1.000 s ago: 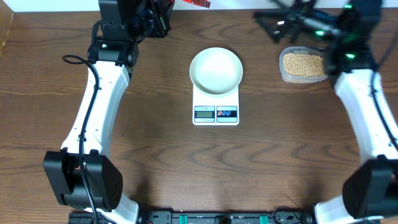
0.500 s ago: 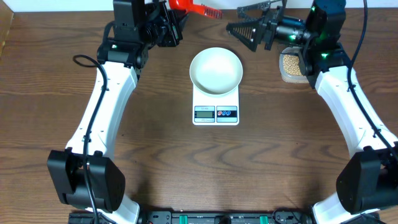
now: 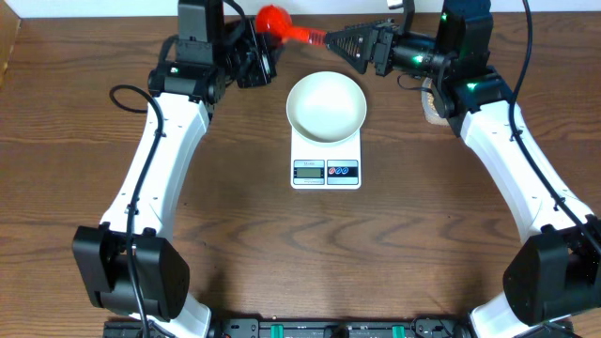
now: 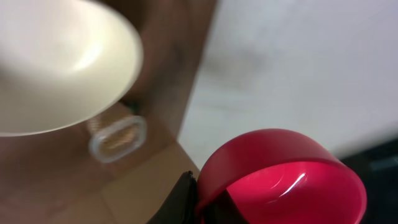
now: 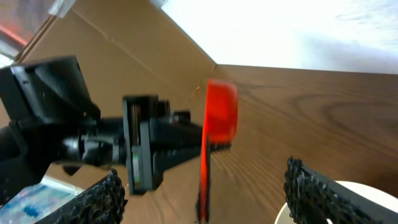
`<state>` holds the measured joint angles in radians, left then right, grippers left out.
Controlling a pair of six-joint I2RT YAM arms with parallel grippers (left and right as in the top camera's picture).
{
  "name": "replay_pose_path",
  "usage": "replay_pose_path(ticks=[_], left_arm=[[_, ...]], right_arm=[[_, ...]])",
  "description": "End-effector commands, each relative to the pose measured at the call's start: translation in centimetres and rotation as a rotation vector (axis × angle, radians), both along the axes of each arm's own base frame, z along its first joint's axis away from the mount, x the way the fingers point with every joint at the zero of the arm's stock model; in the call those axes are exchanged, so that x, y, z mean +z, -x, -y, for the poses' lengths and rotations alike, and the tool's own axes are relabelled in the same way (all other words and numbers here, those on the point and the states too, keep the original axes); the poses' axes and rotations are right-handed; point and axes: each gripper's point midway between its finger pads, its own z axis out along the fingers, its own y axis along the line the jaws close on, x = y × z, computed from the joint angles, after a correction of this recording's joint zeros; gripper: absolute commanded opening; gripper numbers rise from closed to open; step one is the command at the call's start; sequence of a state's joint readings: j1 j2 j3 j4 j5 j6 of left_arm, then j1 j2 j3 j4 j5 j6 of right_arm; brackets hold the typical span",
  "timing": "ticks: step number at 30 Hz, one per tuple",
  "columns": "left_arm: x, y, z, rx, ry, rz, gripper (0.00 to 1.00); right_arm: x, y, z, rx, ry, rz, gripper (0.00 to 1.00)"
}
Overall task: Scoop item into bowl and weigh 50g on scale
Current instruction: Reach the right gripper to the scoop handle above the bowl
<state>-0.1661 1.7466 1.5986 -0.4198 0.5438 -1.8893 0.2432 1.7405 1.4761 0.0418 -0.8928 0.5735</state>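
At the far edge of the table (image 3: 235, 235), the left pincer (image 3: 261, 45) grips the red scoop (image 3: 275, 19) while the right pincer (image 3: 334, 39) stands wide astride its handle, so a mistimed release could drop it onto the empty bowl (image 3: 326, 103) on the scale (image 3: 326, 172), beans (image 4: 119, 138) untouched in their tub (image 4: 93, 148).

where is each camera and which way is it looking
Overhead: above the table, facing down on the scale; both arms show.
Left wrist: on the left arm, facing the scoop and bowl; a dark finger shows.
Right wrist: on the right arm, facing the scoop; its open fingers show.
Shared: the scoop in all three.
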Motion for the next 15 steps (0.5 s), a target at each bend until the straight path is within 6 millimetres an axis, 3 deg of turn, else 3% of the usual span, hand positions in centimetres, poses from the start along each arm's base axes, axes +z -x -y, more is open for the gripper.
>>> replay_pose_path(ticks=[1, 7, 12, 15], left_arm=[[-1.0, 1.4, 0.3, -0.007, -0.012, -0.082, 0.07], [-1.5, 2.2, 0.8, -0.032, -0.001, -0.119, 0.07], [-1.8, 2.7, 1.5, -0.056, -0.017, -0.125, 0.07], [-2.6, 3.4, 1.8, -0.055, -0.039, -0.159, 0.07]], right_arm=[[0.7, -0.3, 0.4, -0.011, 0.004, 0.024, 0.82], [-1.5, 0.3, 0.4, -0.005, 0.033, -0.095, 0.73], [-3.2, 0.8, 0.6, -0.014, 0.057, -0.185, 0.50], [-3.1, 0.8, 0.6, -0.017, 0.050, -0.199, 0.51]])
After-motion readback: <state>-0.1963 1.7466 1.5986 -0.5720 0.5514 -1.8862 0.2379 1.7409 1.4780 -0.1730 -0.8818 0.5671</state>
